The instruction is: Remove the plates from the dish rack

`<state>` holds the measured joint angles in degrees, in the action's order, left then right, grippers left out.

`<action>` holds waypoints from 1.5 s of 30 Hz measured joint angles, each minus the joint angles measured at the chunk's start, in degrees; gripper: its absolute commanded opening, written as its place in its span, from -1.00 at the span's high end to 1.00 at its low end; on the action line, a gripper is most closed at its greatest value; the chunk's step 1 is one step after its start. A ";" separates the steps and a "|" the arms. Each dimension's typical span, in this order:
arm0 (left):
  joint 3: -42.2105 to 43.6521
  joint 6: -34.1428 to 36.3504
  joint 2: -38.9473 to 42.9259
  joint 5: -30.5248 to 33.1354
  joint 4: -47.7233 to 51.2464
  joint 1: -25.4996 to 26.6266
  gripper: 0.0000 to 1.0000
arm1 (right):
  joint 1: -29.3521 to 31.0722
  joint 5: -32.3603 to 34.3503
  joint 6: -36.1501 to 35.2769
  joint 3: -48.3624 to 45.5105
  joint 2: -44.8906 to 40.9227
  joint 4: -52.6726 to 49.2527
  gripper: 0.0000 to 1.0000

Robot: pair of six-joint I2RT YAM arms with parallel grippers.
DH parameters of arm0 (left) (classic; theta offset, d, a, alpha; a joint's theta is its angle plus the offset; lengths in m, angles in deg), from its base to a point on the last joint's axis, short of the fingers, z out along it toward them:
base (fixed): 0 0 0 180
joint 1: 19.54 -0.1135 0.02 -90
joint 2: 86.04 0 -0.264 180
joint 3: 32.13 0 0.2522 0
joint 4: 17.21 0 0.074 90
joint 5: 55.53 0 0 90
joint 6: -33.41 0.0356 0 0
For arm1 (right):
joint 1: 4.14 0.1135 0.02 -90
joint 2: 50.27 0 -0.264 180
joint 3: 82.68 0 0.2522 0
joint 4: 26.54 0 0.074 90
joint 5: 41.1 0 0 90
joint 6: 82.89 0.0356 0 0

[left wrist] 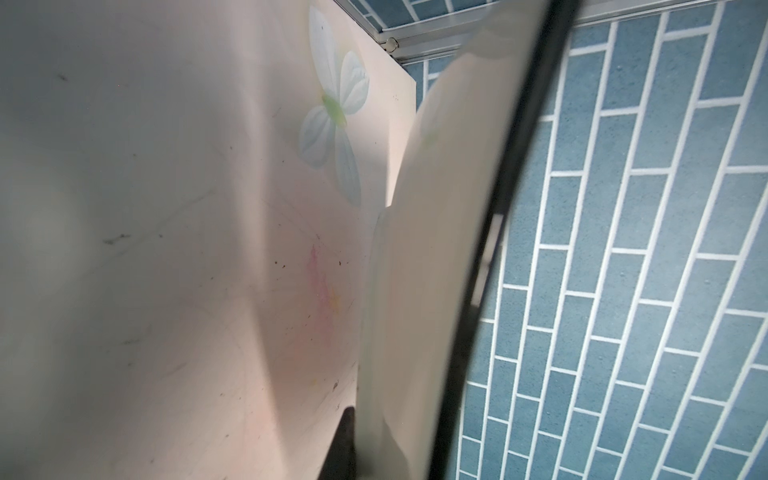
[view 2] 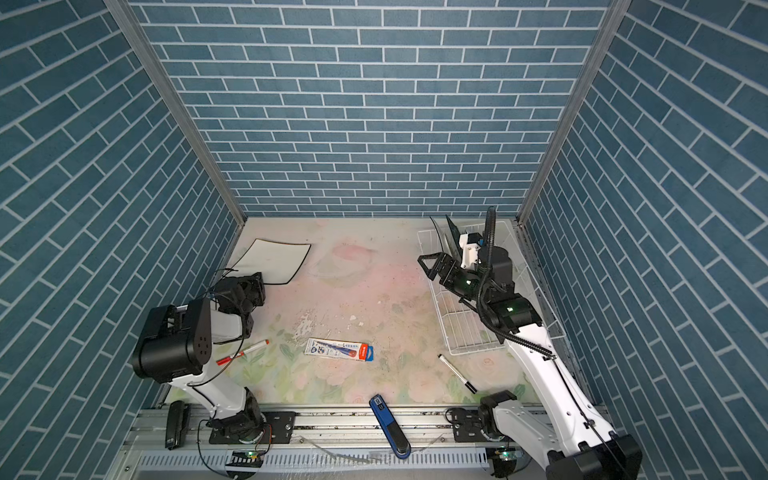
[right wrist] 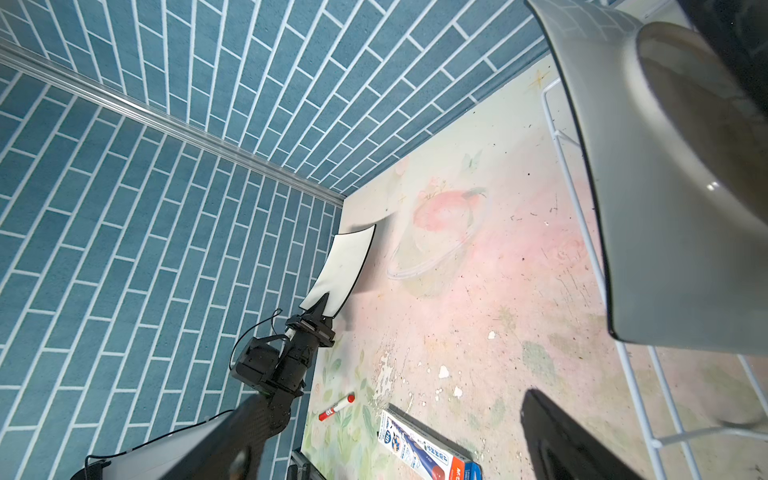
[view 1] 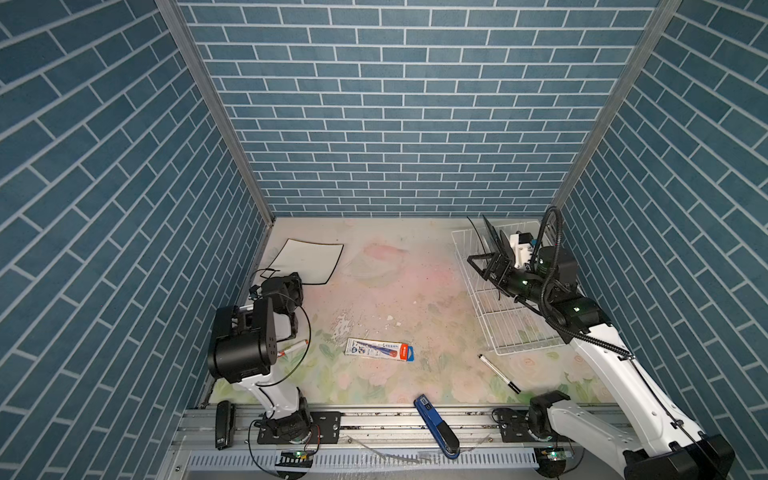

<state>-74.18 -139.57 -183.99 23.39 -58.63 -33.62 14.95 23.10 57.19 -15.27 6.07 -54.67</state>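
Table point(view 1: 395, 291): floral mat, scuffed, blue-brick walls on three sides.

Rack point(view 1: 509, 332): far right of the table, its near half bare wire. Plates point(view 1: 494, 235) stand on edge at its far end only. Count unclear, at least two, partly hidden by the right arm.

Out plate point(view 1: 309, 262): square, white, black rim, at the far left of the table, well apart from the rack. The left claw point(right wrist: 322, 307) pinches one edge, jaws nearly closed on it. The plate is tilted and low over the table; whether it touches, I cannot tell.

Right claw point(view 1: 490, 259): high over the rack's left side, jaws at full spread, nothing gripped. The wrist view shows a rack plate point(right wrist: 665, 216) off to the upper right, not between the two fingers, so the claw straddles nothing.

Progress, my reading: one plate is out but not yet released, and the others wait. The next grab is not yet set up. Likely under halfway.

Loose bits, not of the task: carton point(view 1: 379, 349), black pen point(view 1: 498, 372), red marker point(view 2: 243, 352).
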 measured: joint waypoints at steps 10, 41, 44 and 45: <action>0.00 0.17 0.00 1.88 0.81 0.00 1.00 | 0.00 -0.66 -0.02 0.02 0.02 -0.22 -0.91; -0.26 0.26 -2.78 2.47 -0.26 -0.04 0.29 | 0.00 -1.05 -0.02 0.02 1.66 -0.15 -0.91; -0.50 0.31 -2.75 2.62 -0.46 -0.04 0.05 | -0.02 -1.03 -0.02 0.02 1.64 -0.15 -0.91; -0.55 0.26 -2.71 2.62 -0.35 -0.04 0.01 | -0.02 -1.03 -0.02 0.02 1.66 -0.15 -0.91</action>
<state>-74.73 -139.31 -186.70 26.02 -58.98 -33.67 14.93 22.07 57.17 -15.25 7.73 -54.82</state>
